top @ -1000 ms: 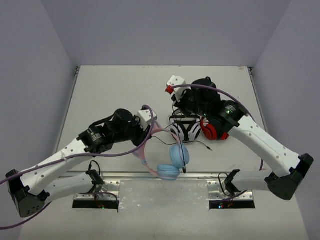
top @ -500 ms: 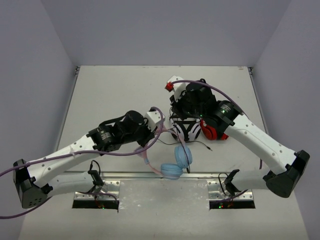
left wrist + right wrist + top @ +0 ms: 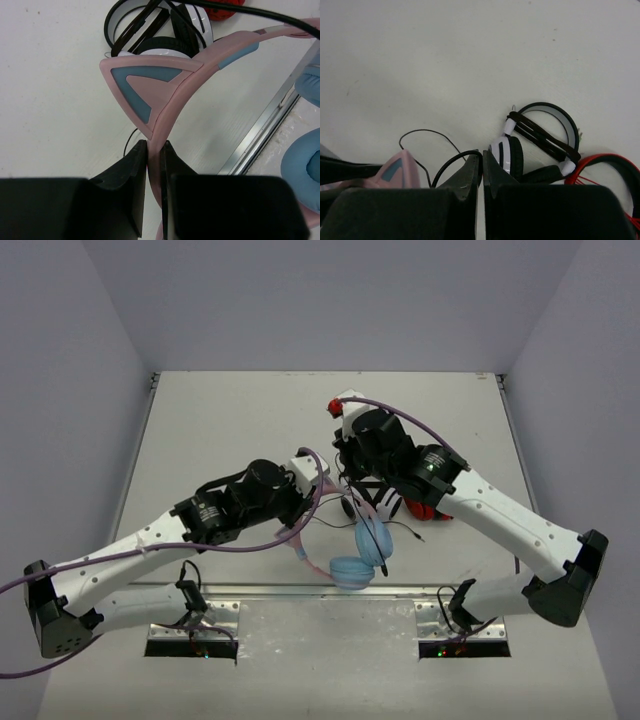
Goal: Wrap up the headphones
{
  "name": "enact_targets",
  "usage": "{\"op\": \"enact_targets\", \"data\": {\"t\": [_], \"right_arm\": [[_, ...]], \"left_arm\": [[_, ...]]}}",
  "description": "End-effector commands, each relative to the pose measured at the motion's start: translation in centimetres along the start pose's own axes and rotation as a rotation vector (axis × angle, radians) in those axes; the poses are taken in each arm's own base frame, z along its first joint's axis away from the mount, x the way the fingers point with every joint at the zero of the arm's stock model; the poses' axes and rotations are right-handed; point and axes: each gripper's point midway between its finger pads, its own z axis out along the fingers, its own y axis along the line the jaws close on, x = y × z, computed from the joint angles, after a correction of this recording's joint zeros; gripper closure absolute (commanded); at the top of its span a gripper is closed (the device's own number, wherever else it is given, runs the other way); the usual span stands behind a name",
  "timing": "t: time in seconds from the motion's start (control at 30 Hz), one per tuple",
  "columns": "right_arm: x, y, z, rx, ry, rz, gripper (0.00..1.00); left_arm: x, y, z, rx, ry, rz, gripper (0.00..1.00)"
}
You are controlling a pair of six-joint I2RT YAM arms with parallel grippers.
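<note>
The headphones have light-blue ear cups (image 3: 372, 538) and a pink headband (image 3: 210, 55) with a cat ear (image 3: 145, 92). They hang near the table's front edge. My left gripper (image 3: 300, 528) is shut on the pink headband, just below the cat ear (image 3: 155, 150). My right gripper (image 3: 352, 496) is shut on the black cable (image 3: 451, 164), which loops out from between its jaws (image 3: 481, 156). A thinner stretch of cable (image 3: 427, 132) lies on the table beside the pink ear (image 3: 395, 170). Two blue cups show in the left wrist view (image 3: 300, 180).
A white-and-black pair of headphones (image 3: 540, 135) lies just beyond my right gripper, partly under it in the top view (image 3: 392, 506). A red-and-black pair (image 3: 615, 172) lies to its right. A metal strip (image 3: 260, 590) runs along the table's front edge.
My left gripper has carried the headband and blue cups to the right. My right arm has shifted left and nearer, now covering most of the other two pairs.
</note>
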Motion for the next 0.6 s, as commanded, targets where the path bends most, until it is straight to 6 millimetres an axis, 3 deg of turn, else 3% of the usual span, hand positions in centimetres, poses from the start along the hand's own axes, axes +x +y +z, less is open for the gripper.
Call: {"op": "enact_targets", "data": {"t": [0.0, 0.17, 0.3, 0.47, 0.57], "right_arm": [[-1.2, -3.0, -0.2, 0.212, -0.040, 0.074, 0.99], [-1.1, -4.2, -0.2, 0.282, -0.053, 0.077, 0.99], [-0.9, -4.3, 0.5, 0.299, -0.033, 0.065, 0.99], [-0.3, -3.6, 1.2, 0.261, -0.015, 0.061, 0.99], [0.1, -1.7, 1.7, 0.145, -0.021, 0.040, 0.99]], "left_arm": [[-6.2, -1.3, -2.3, 0.057, -0.225, -0.044, 1.00], [-6.6, -1.6, -3.5, 0.078, -0.261, -0.046, 1.00], [-8.1, -2.2, -5.0, 0.116, -0.339, -0.046, 1.00], [-9.3, -2.1, -5.6, 0.118, -0.367, -0.047, 1.00], [-9.7, -2.1, -6.4, 0.116, -0.398, -0.049, 1.00]]}}
